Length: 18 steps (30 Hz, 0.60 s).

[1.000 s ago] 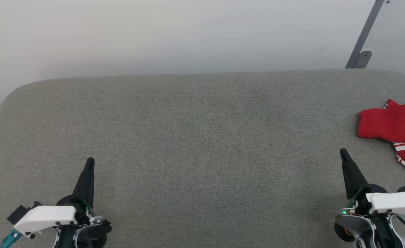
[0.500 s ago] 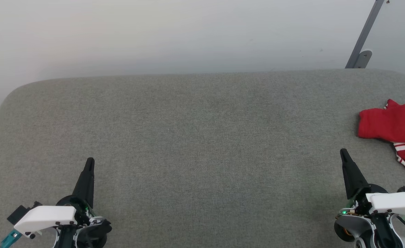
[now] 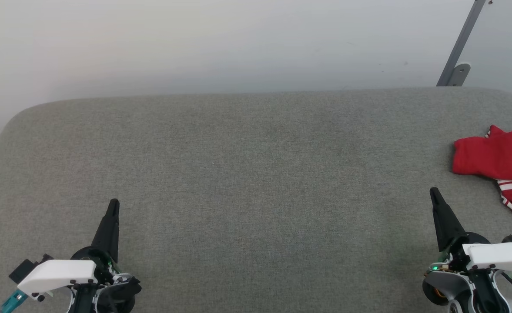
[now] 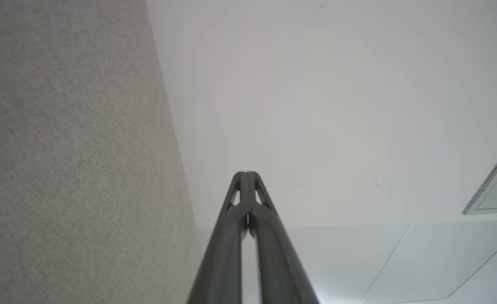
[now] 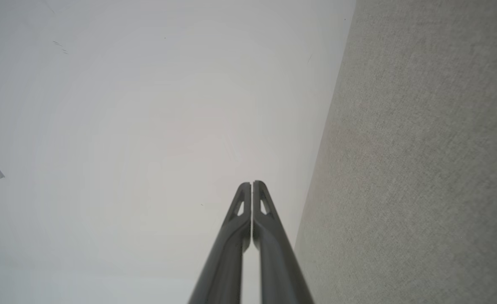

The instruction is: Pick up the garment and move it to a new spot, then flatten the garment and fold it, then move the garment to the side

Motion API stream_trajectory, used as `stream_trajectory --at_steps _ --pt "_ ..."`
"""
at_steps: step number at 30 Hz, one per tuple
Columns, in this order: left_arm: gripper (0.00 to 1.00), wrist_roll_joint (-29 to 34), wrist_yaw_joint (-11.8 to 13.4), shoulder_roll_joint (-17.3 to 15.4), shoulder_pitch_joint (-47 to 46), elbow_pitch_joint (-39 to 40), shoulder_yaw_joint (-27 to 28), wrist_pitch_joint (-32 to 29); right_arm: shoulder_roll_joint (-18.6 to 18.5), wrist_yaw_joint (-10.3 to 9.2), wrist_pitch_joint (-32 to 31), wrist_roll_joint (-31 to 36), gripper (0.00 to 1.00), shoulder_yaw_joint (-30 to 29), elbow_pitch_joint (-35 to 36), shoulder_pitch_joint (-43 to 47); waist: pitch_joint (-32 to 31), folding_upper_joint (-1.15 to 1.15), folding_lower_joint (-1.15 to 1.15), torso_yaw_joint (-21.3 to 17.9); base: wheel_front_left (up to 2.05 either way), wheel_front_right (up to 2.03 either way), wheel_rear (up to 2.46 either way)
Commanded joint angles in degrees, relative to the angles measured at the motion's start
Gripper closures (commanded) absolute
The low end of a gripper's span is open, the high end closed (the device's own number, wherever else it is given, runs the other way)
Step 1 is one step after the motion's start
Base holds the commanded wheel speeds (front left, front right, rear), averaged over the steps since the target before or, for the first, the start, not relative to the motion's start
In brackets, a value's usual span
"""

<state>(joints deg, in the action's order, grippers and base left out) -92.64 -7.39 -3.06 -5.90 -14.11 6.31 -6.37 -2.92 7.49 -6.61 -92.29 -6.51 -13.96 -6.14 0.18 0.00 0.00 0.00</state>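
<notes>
Head view: left gripper (image 3: 113, 203) and right gripper (image 3: 433, 191) are seen clenched, empty. A crumpled red fabric garment (image 3: 495, 158) is laid right of the latter.

**Red garment bunched at the right edge**

The garment (image 3: 497, 158) lies crumpled on the grey surface (image 3: 247, 174), at the head view's right side and partly cut off by it. It shows plain red fabric, with white-and-red striped trim along its near part.

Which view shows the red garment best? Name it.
Head view: the garment lies crumpled at the table's far right, cut by the frame edge. The wrist views face grey table fabric and white wall.
</notes>
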Motion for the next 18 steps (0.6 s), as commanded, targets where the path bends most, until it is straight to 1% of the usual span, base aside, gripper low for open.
stream_trajectory --at_steps 1,18 --pt "1.00 0.2 -0.2 0.1 -0.8 0.0 0.2 -0.3 0.1 0.00 -0.1 -0.2 1.00 0.0 -0.2 -0.3 0.0 0.00 0.00 0.0 0.00 0.00 0.00" --pt "1.00 0.3 -0.2 0.1 -0.8 0.0 0.2 -0.3 0.1 0.00 -0.1 -0.2 1.00 0.0 -0.2 -0.3 0.0 0.00 0.00 0.0 0.00 0.00 0.00"
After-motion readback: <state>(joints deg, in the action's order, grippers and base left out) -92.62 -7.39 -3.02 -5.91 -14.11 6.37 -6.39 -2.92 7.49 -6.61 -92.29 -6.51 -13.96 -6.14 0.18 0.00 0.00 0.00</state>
